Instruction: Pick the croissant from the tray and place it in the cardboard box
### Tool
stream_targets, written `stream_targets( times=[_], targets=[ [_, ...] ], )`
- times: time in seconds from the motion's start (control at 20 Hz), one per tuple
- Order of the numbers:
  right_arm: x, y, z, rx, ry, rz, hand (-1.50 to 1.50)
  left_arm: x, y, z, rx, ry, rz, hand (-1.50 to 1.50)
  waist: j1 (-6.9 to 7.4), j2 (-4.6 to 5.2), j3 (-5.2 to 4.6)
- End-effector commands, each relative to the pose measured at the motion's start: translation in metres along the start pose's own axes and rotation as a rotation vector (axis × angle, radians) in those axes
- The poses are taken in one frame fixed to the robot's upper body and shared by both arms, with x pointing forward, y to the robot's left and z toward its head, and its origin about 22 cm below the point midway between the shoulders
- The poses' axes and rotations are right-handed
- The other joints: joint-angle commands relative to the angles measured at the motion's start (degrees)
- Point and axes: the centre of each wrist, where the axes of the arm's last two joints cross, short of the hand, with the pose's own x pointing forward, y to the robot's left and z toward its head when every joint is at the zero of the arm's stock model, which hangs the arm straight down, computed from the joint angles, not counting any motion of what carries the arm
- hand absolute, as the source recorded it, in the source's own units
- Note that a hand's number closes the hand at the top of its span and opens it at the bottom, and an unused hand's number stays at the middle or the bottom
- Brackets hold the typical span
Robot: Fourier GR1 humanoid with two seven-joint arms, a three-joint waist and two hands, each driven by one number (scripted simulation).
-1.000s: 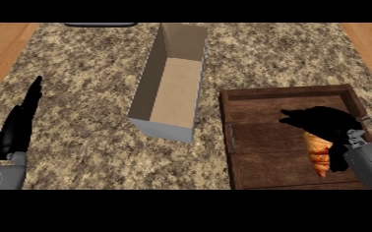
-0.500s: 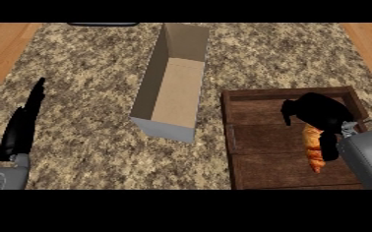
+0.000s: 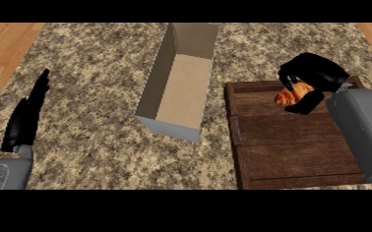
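The orange-brown croissant (image 3: 293, 94) is held in my right hand (image 3: 314, 74), whose fingers and thumb curl round it, hiding part of it. Hand and croissant hang over the far end of the dark wooden tray (image 3: 291, 147) at the right. The long open cardboard box (image 3: 181, 91) lies left of the tray, running away from me, with nothing inside. My left hand (image 3: 25, 115) rests open at the left edge, fingers straight and pointing up, well apart from the box.
The counter top (image 3: 94, 69) is speckled granite, with a strip of wood floor (image 3: 15, 39) showing at the far left. The box's near end wall (image 3: 170, 128) stands close to the tray's left rim.
My right hand closed round the croissant and lifted it off the tray's floor, moving toward the tray's far end. The left hand stayed at the left edge.
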Motion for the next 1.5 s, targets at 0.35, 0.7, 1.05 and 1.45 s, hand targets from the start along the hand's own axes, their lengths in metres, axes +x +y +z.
stream_targets(
  times=[0.35, 0.7, 1.05, 1.45],
  targets=[
    [-0.015, -0.065, -0.01, -0.464, -0.198, 0.013, 1.5, -0.011, 0.017, 0.004, 0.016, 0.026, -0.018, 0.0, -1.7, -0.65, 0.03],
    [0.025, -0.123, -0.043, -0.431, -0.374, -0.081, 1.5, -0.01, 0.011, 0.012, 0.007, 0.039, 0.001, 0.0, -2.49, -1.11, -0.05],
    [0.094, -0.129, -0.096, -0.363, -0.443, -0.3, 1.5, -0.013, 0.016, 0.009, 0.015, 0.055, -0.009, 0.0, -2.92, -1.22, -0.08],
    [0.171, -0.129, -0.145, -0.295, -0.376, -0.442, 1.5, -0.017, 0.022, -0.001, 0.043, 0.057, -0.013, 0.0, -2.86, -0.94, -0.1]
  ],
)
